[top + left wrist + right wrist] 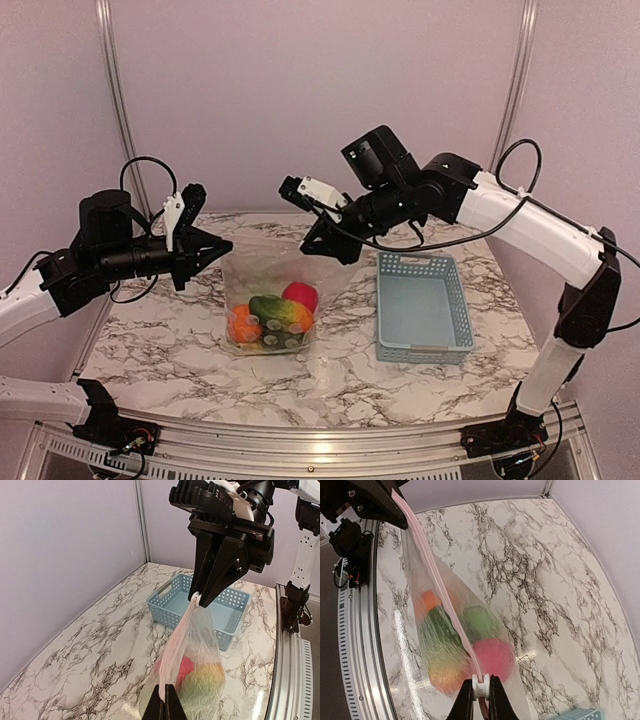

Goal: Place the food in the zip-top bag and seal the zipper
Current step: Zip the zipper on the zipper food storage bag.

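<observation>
Shows, closest to the lens, left fingers (164, 705) clamped shut on one end of the zipper (441, 591) and right fingers (200, 594) pinched tight on the small white slider (481, 686) partway along it, stretching the strip taut and hanging the zip-top bag (255, 280) beneath, with the food (270, 315) bunched in its bottom, low over the marbled surface (150, 340) and left of the blue basket (425, 310). Reads as the sealing step, with no loose food visible outside and the strip looking like one joined line. Calls next, probably, for steady opposing tension, confirming full slider travel, then gentle lowering before release.
</observation>
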Controlling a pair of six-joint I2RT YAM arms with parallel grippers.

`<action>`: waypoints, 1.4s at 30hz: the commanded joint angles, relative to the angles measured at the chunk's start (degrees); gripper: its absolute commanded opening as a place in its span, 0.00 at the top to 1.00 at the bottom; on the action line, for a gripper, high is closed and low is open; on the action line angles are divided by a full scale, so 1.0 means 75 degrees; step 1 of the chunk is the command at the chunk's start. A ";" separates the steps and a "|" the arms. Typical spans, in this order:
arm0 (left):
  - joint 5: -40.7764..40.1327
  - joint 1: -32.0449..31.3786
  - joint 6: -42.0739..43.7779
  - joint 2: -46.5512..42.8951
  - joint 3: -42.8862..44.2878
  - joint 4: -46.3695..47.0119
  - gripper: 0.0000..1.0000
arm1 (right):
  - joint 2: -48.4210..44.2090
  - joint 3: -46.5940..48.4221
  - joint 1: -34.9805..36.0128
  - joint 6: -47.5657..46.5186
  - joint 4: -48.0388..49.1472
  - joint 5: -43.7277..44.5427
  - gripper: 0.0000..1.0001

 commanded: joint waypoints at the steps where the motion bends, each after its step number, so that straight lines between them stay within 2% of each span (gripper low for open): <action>1: 0.0056 0.0310 -0.0126 -0.0099 -0.0143 0.0243 1.00 | -0.0560 -0.0434 -0.0286 0.0057 -0.0609 0.0880 0.94; 9: 0.0161 0.0570 -0.0271 -0.0086 -0.0338 0.0404 1.00 | -0.1157 -0.1350 -0.0384 0.0206 -0.0699 0.1379 0.95; 18: 0.0190 0.0732 -0.0357 -0.0065 -0.0536 0.0626 1.00 | -0.1621 -0.1765 -0.0668 0.0220 -0.0891 0.1684 0.95; 42: 0.0076 0.0884 -0.0612 0.0126 -0.0804 0.1156 1.00 | -0.1785 -0.2101 -0.0695 0.0138 -0.0888 0.2059 0.93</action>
